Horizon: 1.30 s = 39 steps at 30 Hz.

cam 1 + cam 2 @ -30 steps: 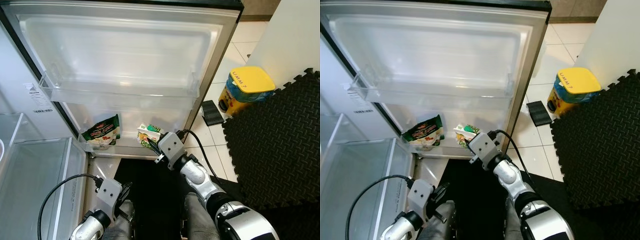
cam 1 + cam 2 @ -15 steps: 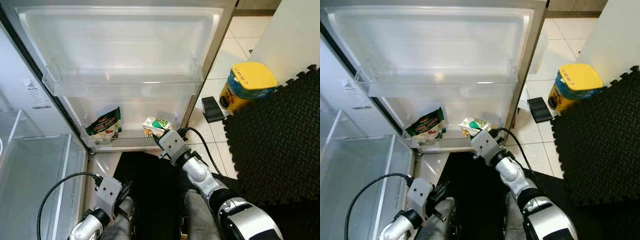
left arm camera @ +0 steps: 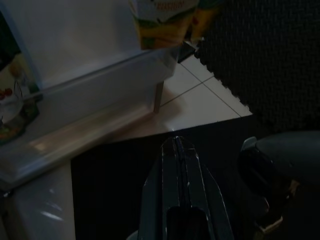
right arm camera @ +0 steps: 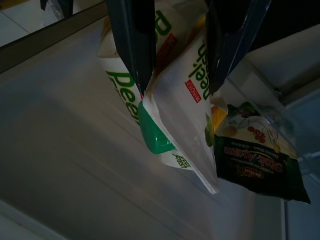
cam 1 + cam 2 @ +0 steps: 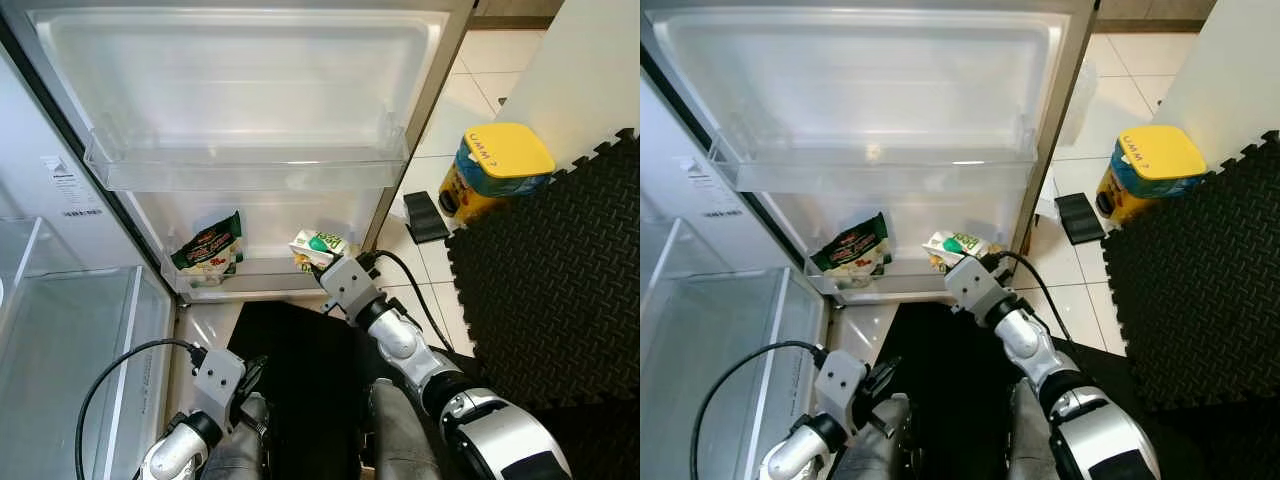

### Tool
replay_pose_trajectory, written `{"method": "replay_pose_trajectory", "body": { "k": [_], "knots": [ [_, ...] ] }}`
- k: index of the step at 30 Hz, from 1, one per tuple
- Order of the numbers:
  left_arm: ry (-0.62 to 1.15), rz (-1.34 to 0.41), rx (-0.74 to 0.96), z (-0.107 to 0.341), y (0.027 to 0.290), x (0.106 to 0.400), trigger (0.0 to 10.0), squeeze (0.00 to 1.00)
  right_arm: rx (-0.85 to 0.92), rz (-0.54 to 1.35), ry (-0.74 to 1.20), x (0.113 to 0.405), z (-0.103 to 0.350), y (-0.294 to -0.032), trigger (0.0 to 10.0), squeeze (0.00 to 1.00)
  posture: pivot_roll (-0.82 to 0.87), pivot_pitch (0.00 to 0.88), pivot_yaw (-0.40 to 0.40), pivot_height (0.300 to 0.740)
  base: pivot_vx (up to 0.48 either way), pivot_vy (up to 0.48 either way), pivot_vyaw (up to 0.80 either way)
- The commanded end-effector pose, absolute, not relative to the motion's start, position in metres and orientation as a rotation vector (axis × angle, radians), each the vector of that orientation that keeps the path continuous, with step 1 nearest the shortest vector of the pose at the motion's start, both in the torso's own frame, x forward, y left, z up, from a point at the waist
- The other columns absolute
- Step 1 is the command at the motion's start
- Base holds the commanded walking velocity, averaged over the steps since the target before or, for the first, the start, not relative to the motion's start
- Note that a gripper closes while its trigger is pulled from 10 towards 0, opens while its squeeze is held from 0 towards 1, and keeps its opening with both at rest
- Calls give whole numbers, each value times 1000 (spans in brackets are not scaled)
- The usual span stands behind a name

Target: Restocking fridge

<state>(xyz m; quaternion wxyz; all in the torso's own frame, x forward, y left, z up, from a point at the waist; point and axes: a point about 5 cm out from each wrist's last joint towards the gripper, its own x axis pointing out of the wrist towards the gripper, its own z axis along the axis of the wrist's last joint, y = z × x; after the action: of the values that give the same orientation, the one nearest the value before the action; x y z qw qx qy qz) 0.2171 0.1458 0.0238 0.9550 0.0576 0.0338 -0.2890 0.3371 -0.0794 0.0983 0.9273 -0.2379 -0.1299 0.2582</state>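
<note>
A white and green juice carton (image 5: 318, 246) with a green cap (image 4: 155, 135) sits tilted at the right end of the fridge door's bottom shelf (image 5: 235, 285). My right gripper (image 4: 178, 93) is shut on it, one black finger (image 4: 132, 45) on each side. A dark green snack bag (image 5: 205, 250) stands at the left end of the same shelf, apart from the carton. My left gripper (image 3: 176, 142) hangs low over the dark floor mat with its fingers shut and nothing in them.
The upper door shelf (image 5: 250, 170) holds nothing. A clear drawer (image 5: 70, 350) of the fridge body is at left. On the tiled floor to the right stand a yellow-lidded tub (image 5: 497, 172) and a small black object (image 5: 424, 220), beside black foam mats (image 5: 560, 290).
The view has shifted. Against the snack bag, the carton in my right gripper has tipped over and moved a little up and to the right. The left arm has stayed put.
</note>
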Motion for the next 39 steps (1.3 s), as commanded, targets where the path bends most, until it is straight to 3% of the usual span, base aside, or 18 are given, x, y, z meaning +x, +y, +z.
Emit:
{"method": "replay_pose_trajectory", "body": {
  "k": [1, 17, 25, 27, 34, 39],
  "knots": [
    [107, -596, 121, 18, 150, 211, 10000, 0, -488, 521, -261, 337, 97, -81, 10000, 0, 49, 311, -42, 631, 0, 0, 0],
    [90, -564, 124, 24, 156, 217, 10000, 0, -485, 511, -289, 349, 114, -77, 10000, 0, 66, 303, -50, 631, 0, 0, 0],
    [127, -490, 93, 17, 165, 219, 10000, 0, -179, 468, -215, 355, 120, -76, 10000, 0, 42, 242, -58, 631, 0, 0, 0],
    [166, -447, 65, 10, 170, 220, 10000, 0, -34, 516, -218, 356, 125, -71, 10000, 0, 24, 213, -60, 631, 0, 0, 0],
    [260, -361, 33, -7, 178, 216, 10000, 0, 44, 594, -184, 346, 113, -66, 10000, 0, -1, 166, -64, 631, 0, 0, 0],
    [323, -253, 3, -20, 188, 208, 10000, 0, 54, 591, -83, 331, 83, -78, 10000, 0, -16, 140, -67, 631, 0, 0, 0]
  ]
}}
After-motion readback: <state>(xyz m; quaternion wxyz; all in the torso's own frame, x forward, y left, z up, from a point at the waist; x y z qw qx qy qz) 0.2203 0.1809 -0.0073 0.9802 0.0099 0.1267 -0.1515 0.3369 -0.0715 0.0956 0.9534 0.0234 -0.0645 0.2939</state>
